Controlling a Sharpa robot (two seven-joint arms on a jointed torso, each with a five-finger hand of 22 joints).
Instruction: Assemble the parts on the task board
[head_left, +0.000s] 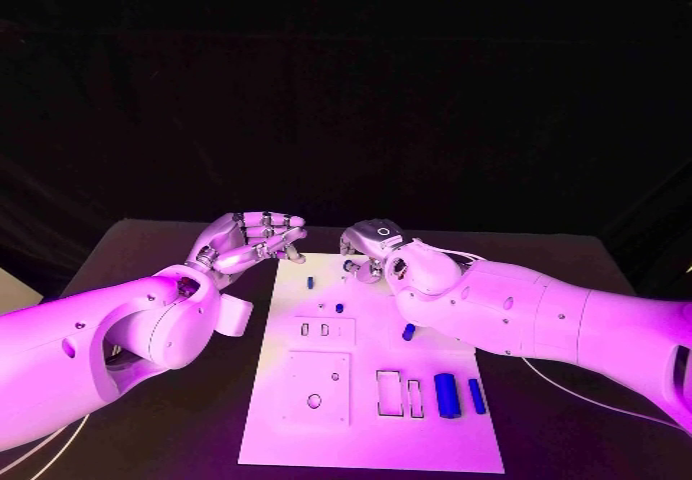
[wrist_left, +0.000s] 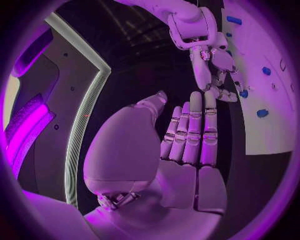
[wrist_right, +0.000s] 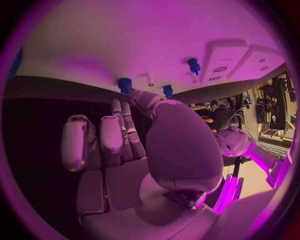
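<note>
The white task board (head_left: 289, 420) lies in the middle of the black table. My right hand (head_left: 378, 250) hovers over the board's far edge, still part open, its thumb beside a small blue part (wrist_right: 125, 84) that meets the board there; the left wrist view shows that part (wrist_left: 244, 93) under the right hand (wrist_left: 212, 65). My left hand (head_left: 254, 240) is held above the board's far left corner, fingers (wrist_left: 190, 130) straight and side by side, thumb apart, holding nothing. Two blue pegs (head_left: 312, 283) (head_left: 339, 307) stand in the board near the hands.
Another blue part (head_left: 408, 331) lies mid-board beside my right forearm. Two long blue pieces (head_left: 446, 395) (head_left: 476, 395) lie at the near right, next to rectangular slots (head_left: 389, 392). A raised square plate (head_left: 315, 388) with a hole sits at the near left.
</note>
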